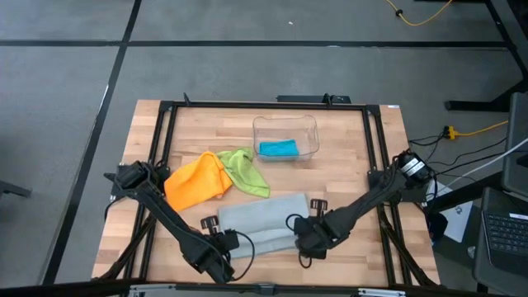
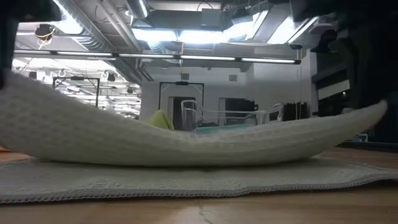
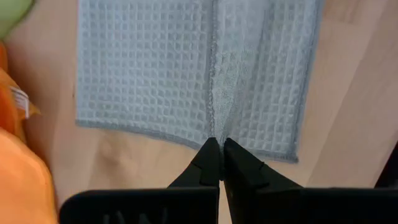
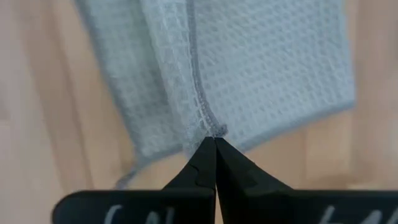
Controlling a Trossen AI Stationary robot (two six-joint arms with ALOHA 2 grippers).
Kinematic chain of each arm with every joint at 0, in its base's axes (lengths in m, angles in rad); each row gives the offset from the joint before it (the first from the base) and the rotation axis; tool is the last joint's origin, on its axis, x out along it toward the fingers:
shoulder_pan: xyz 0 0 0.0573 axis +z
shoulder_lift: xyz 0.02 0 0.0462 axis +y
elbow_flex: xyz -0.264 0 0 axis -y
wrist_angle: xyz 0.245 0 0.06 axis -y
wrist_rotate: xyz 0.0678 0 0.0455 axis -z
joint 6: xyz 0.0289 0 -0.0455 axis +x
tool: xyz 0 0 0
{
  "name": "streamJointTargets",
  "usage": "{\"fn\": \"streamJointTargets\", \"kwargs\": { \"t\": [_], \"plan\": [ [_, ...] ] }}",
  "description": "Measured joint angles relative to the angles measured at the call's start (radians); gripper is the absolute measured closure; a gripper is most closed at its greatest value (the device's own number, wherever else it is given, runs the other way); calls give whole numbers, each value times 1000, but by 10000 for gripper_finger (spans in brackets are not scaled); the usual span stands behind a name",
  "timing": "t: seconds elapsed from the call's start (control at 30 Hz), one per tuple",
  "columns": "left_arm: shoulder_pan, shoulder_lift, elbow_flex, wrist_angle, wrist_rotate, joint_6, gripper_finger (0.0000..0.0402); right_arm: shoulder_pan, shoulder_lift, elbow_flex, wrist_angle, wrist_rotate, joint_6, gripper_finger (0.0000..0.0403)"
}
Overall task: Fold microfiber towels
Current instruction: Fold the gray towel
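Note:
The pale grey-blue towel (image 1: 264, 221) lies near the table's front edge, between my two grippers. In the low view one layer (image 2: 186, 144) is raised at both ends and sags in the middle above a flat layer (image 2: 186, 179) on the table. My left gripper (image 1: 217, 224) is shut on the towel's left end. My right gripper (image 1: 297, 223) is shut on its right end. The orange towel (image 1: 196, 183) and the lime green towel (image 1: 246, 172) lie crumpled on the table at the left. The teal blue towel (image 1: 278, 148) lies in the clear bin (image 1: 285, 124). My left gripper pinches the towel's hemmed edge (image 3: 215, 134) between its two fingertips, where a raised ridge of cloth runs away from them. That end is lifted; the rest lies on the table. My right gripper pinches the towel's hemmed edge (image 4: 210, 129) between its fingertips, at a gathered ridge. That end is lifted too, and the cloth between the grippers hangs slack.
The clear bin stands at the table's far middle. The orange towel (image 3: 18, 174) lies close beside my left gripper. A black frame (image 1: 165, 111) runs around the table top. Bare wood shows at the table's right and near left.

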Motion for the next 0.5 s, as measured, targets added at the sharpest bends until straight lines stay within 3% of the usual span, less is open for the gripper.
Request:
{"fn": "streamJointTargets", "kwargs": {
  "t": [0.17,0.37,0.5],
  "plan": [
    [3,11,0,4,14,-31,375,9,0,-24,65,-36,0,386],
    [-1,11,0,7,36,-81,315,11,0,-25,62,-43,11,325],
    [-15,11,0,42,82,-100,286,22,0,-25,62,-108,52,285]
  ]
}}
